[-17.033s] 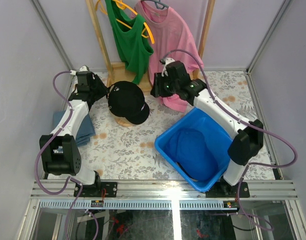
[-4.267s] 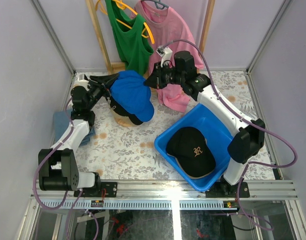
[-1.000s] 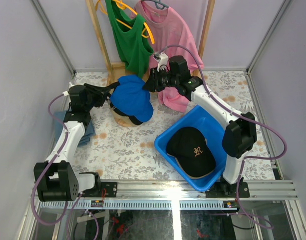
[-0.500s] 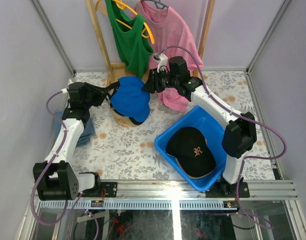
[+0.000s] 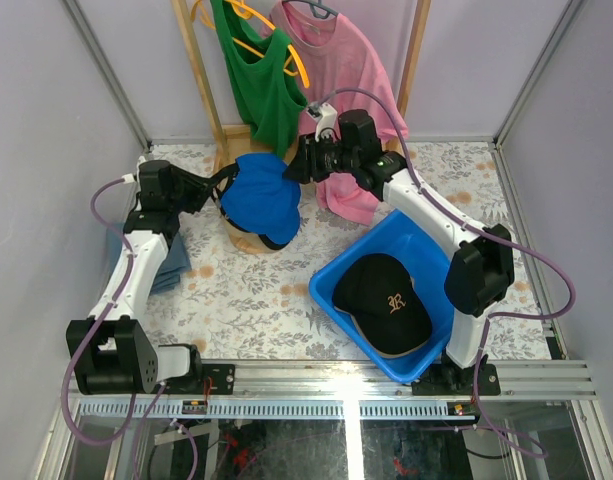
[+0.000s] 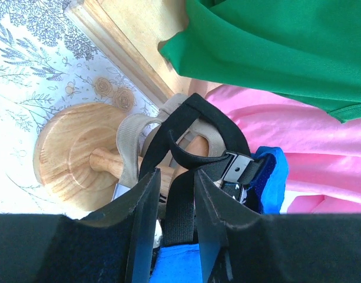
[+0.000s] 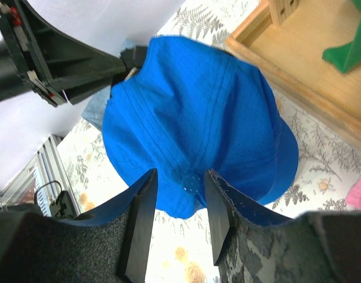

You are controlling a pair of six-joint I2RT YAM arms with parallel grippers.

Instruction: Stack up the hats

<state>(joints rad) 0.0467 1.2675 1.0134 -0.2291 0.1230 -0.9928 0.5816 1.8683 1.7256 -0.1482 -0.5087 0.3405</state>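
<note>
A royal blue hat (image 5: pixel 264 195) (image 7: pixel 198 130) sits on top of a black hat (image 5: pixel 274 238) on the round wooden stand (image 5: pixel 248 242) (image 6: pixel 74 153). My left gripper (image 5: pixel 224 182) (image 6: pixel 175 177) is at the left side of the pile, jaws narrow but open, with a black strap (image 6: pixel 180 206) standing between them. A tan strap (image 6: pixel 130 135) hangs beside it. My right gripper (image 5: pixel 289 168) (image 7: pixel 179 175) hovers open just above the blue hat's crown, holding nothing. Another black hat (image 5: pixel 381 295) with an embroidered letter lies in the blue bin (image 5: pixel 351 252).
A wooden rack (image 5: pixel 201 70) at the back holds a green top (image 5: pixel 261 80) and a pink shirt (image 5: pixel 341 70), which hangs close behind my right arm. A folded grey-blue cloth (image 5: pixel 171 265) lies at the left under my left arm.
My right jaws have come off the blue hat, which now sits lower on the pile. My left jaws have narrowed around the black strap.
</note>
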